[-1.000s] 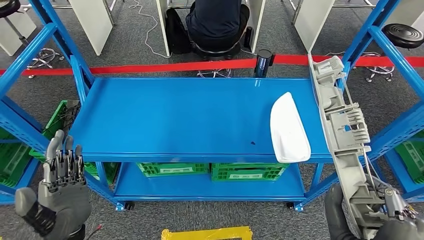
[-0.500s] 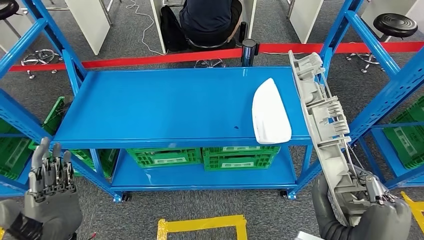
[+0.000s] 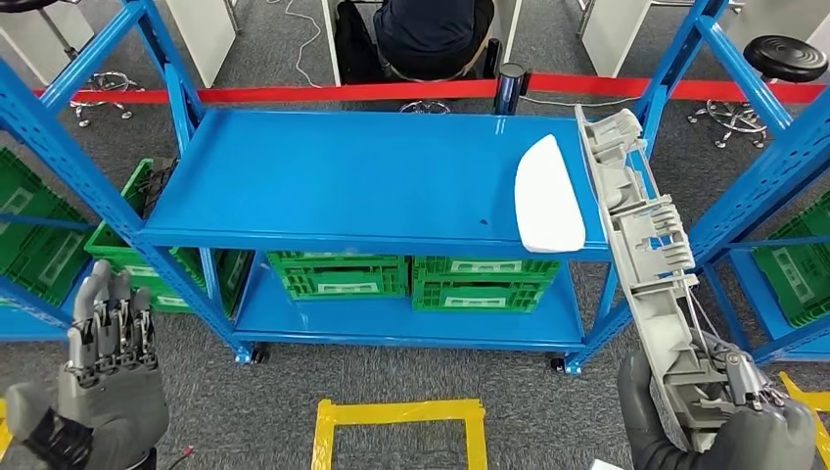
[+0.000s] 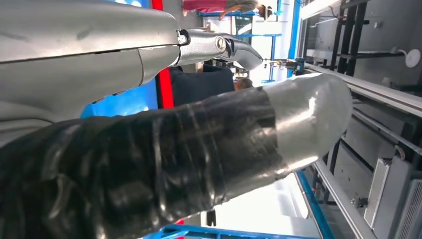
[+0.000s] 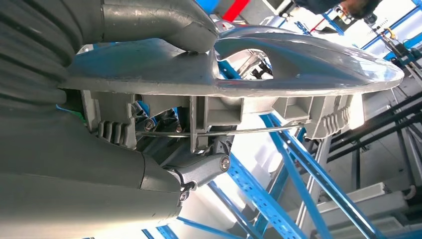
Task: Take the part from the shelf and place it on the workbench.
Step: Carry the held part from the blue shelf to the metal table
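My right hand (image 3: pixel 729 426) grips the lower end of a long grey plastic part (image 3: pixel 646 245) with ribs and a thin metal rod. The part stands tilted up over the right end of the blue shelf (image 3: pixel 362 186). The right wrist view has this same part (image 5: pixel 278 64) close up, clamped between my thumb and fingers (image 5: pixel 199 172). A second white curved part (image 3: pixel 546 196) lies flat on the shelf top near its right end. My left hand (image 3: pixel 103 377) is raised at the lower left, fingers straight and apart, holding nothing. The left wrist view shows that hand's taped dark thumb (image 4: pixel 199 144).
Green crates (image 3: pixel 406 279) sit on the lower shelf level and beside the rack (image 3: pixel 34 230). Blue uprights (image 3: pixel 93 191) frame both sides. Yellow tape (image 3: pixel 396 416) marks the grey floor. A seated person (image 3: pixel 431 34) is behind red tape (image 3: pixel 323 93). A black stool (image 3: pixel 788 54) stands far right.
The whole view has shifted as the camera moved: the shelf now sits higher and farther right in the picture. My right hand still holds the grey part; my left hand stays raised and empty.
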Controlling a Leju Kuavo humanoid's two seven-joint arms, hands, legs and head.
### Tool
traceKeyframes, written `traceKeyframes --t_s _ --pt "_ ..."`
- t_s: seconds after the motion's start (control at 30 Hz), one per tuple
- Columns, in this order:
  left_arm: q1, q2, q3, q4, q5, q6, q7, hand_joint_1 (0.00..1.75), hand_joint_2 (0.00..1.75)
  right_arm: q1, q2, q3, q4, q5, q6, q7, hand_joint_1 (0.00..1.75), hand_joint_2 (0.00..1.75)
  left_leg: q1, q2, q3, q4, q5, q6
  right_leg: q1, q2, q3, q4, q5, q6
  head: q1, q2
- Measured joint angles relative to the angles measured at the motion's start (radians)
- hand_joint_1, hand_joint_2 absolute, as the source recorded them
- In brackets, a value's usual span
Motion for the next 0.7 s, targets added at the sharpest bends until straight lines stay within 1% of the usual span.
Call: traceKeyframes --t_s 0.03,0.07,0.1,0.13,0.17,0.2,0.23,0.27,0.3,0.33,0.37,0.4,0.43,0.47,0.5,0.53,0.57,0.6,0.63,0.67,0.7 --pt "0.0 0.0 0.0 0.0 0.0 0.0 0.0 0.0 0.0 0.0 -0.001 0.0 0.0 0.0 0.0 0.0 1.75 1.75 0.0 -0.001 -0.014 0.009 0.006 -0.006 0.0 0.003 0.045 -0.066 0.001 -0.001 0.003 0.0" --pt "-0.001 0.0 0.0 0.0 0.0 -0.001 -0.002 0.0 0.0 0.0 -0.002 0.0 0.0 -0.001 0.0 0.0 1.75 1.75 0.0 -0.002 -0.025 0.016 0.013 -0.013 0.001 0.005 0.073 -0.113 -0.005 -0.004 0.005 0.0" --pt "-0.001 0.0 0.0 0.0 0.001 -0.002 -0.003 0.0 0.0 0.0 -0.003 0.0 0.0 -0.001 0.0 0.0 1.75 1.75 0.0 -0.002 -0.032 0.02 0.021 -0.021 0.005 0.007 0.083 -0.138 -0.015 -0.009 0.005 0.0" --pt "-0.001 0.0 -0.001 0.0 0.001 -0.003 -0.004 0.0 0.0 0.0 -0.003 0.0 0.0 -0.002 0.0 0.0 1.75 1.75 0.001 -0.002 -0.036 0.02 0.029 -0.028 0.009 0.008 0.082 -0.145 -0.014 -0.016 0.004 0.0" --pt "0.0 0.0 -0.002 0.0 0.002 -0.005 -0.006 0.0 0.0 0.0 -0.004 0.0 0.001 -0.002 0.0 0.0 1.75 1.75 0.003 -0.002 -0.039 0.019 0.035 -0.034 0.009 0.005 0.07 -0.146 -0.008 -0.026 0.002 0.0" --pt "0.0 0.0 -0.002 0.0 0.002 -0.006 -0.007 0.0 0.0 -0.001 -0.005 0.0 0.001 -0.002 0.0 0.0 1.75 1.75 0.005 -0.002 -0.044 0.022 0.028 -0.04 0.009 0.002 0.062 -0.147 0.001 -0.035 0.0 0.0" --pt "0.0 0.0 -0.003 0.0 0.002 -0.006 -0.008 0.0 0.0 -0.001 -0.005 0.0 0.002 -0.002 0.0 0.001 1.75 1.75 0.006 -0.002 -0.054 0.04 0.001 -0.045 0.008 -0.002 0.054 -0.15 0.01 -0.046 -0.005 0.0" --pt "0.0 0.001 -0.004 0.0 0.002 -0.007 -0.009 0.0 0.0 -0.001 -0.006 0.0 0.003 -0.002 0.0 0.001 1.75 1.75 0.007 -0.001 -0.066 0.076 -0.044 -0.048 0.007 -0.005 0.045 -0.152 0.021 -0.055 -0.012 0.0" --pt "0.0 0.001 -0.004 0.0 0.003 -0.007 -0.009 0.0 0.0 -0.001 -0.006 0.0 0.003 -0.003 0.0 0.001 1.75 1.75 0.007 -0.001 -0.079 0.13 -0.099 -0.051 0.008 -0.007 0.034 -0.152 0.031 -0.06 -0.021 0.0" --pt "0.0 0.001 -0.005 0.0 0.003 -0.007 -0.01 0.0 0.0 0.0 -0.006 0.0 0.004 -0.004 0.0 0.002 1.75 1.75 0.007 -0.001 -0.09 0.192 -0.146 -0.053 0.009 -0.008 0.024 -0.151 0.042 -0.064 -0.031 0.0" --pt "0.0 0.001 -0.006 0.001 0.003 -0.007 -0.01 0.0 0.0 0.0 -0.007 0.0 0.005 -0.004 0.0 0.003 1.75 1.75 0.007 -0.001 -0.093 0.248 -0.171 -0.054 0.011 -0.008 0.012 -0.15 0.054 -0.065 -0.039 0.0" --pt "0.0 0.001 -0.006 0.001 0.003 -0.007 -0.011 0.0 0.0 0.002 -0.007 0.0 0.005 -0.005 0.0 0.003 1.75 1.75 0.007 -0.001 -0.087 0.282 -0.17 -0.053 0.013 -0.008 -0.001 -0.148 0.066 -0.065 -0.044 0.0" --pt "0.0 0.001 -0.007 0.002 0.003 -0.006 -0.011 0.0 0.0 0.003 -0.008 0.0 0.006 -0.005 0.0 0.003 1.75 1.75 0.007 -0.001 -0.067 0.289 -0.149 -0.05 0.015 -0.008 -0.016 -0.146 0.079 -0.065 -0.05 0.0" --pt "0.0 0.001 -0.008 0.002 0.003 -0.006 -0.012 0.0 0.0 0.004 -0.008 0.0 0.007 -0.005 0.0 0.004 1.75 1.75 0.006 -0.001 -0.032 0.263 -0.119 -0.044 0.017 -0.008 -0.033 -0.143 0.091 -0.064 -0.054 0.0" --pt "0.0 0.001 -0.009 0.003 0.003 -0.006 -0.013 0.0 0.0 0.006 -0.009 0.0 0.007 -0.006 0.0 0.004 1.75 1.75 0.003 -0.001 0.019 0.208 -0.099 -0.035 0.019 -0.008 -0.047 -0.141 0.102 -0.062 -0.058 0.0" --pt "-0.001 0.001 -0.01 0.003 0.002 -0.006 -0.013 0.0 0.0 0.007 -0.01 -0.001 0.007 -0.006 0.0 0.004 1.75 1.75 -0.001 0.0 0.076 0.135 -0.096 -0.026 0.021 -0.007 -0.059 -0.139 0.112 -0.059 -0.06 0.0" --pt "-0.002 0.001 -0.011 0.003 0.001 -0.005 -0.014 0.0 0.0 0.009 -0.012 -0.001 0.007 -0.007 0.0 0.005 1.75 1.75 -0.005 0.002 0.127 0.065 -0.106 -0.019 0.021 -0.008 -0.067 -0.138 0.123 -0.055 -0.061 0.0" --pt "-0.003 0.001 -0.013 0.003 0.0 -0.004 -0.015 0.0 0.0 0.011 -0.014 -0.002 0.007 -0.008 0.0 0.005 1.75 1.75 -0.009 0.003 0.158 0.011 -0.121 -0.014 0.021 -0.009 -0.072 -0.139 0.132 -0.05 -0.06 0.0" --pt "-0.004 0.001 -0.015 0.003 0.0 -0.002 -0.015 0.0 0.0 0.012 -0.015 -0.003 0.006 -0.009 0.0 0.005 1.75 1.75 -0.012 0.003 0.172 -0.021 -0.132 -0.011 0.02 -0.011 -0.076 -0.141 0.143 -0.044 -0.061 0.0" --pt "-0.004 0.0 -0.017 0.003 -0.001 -0.002 -0.016 0.0 0.0 0.013 -0.018 -0.005 0.006 -0.009 0.0 0.005 1.75 1.75 -0.012 0.003 0.169 -0.034 -0.132 -0.008 0.018 -0.011 -0.079 -0.143 0.152 -0.037 -0.062 0.0" --pt "-0.004 -0.001 -0.019 0.004 -0.001 -0.001 -0.016 0.0 0.0 0.014 -0.021 -0.008 0.006 -0.01 0.0 0.005 1.75 1.75 -0.01 0.004 0.162 -0.04 -0.124 -0.003 0.017 -0.01 -0.084 -0.142 0.149 -0.031 -0.063 0.0"
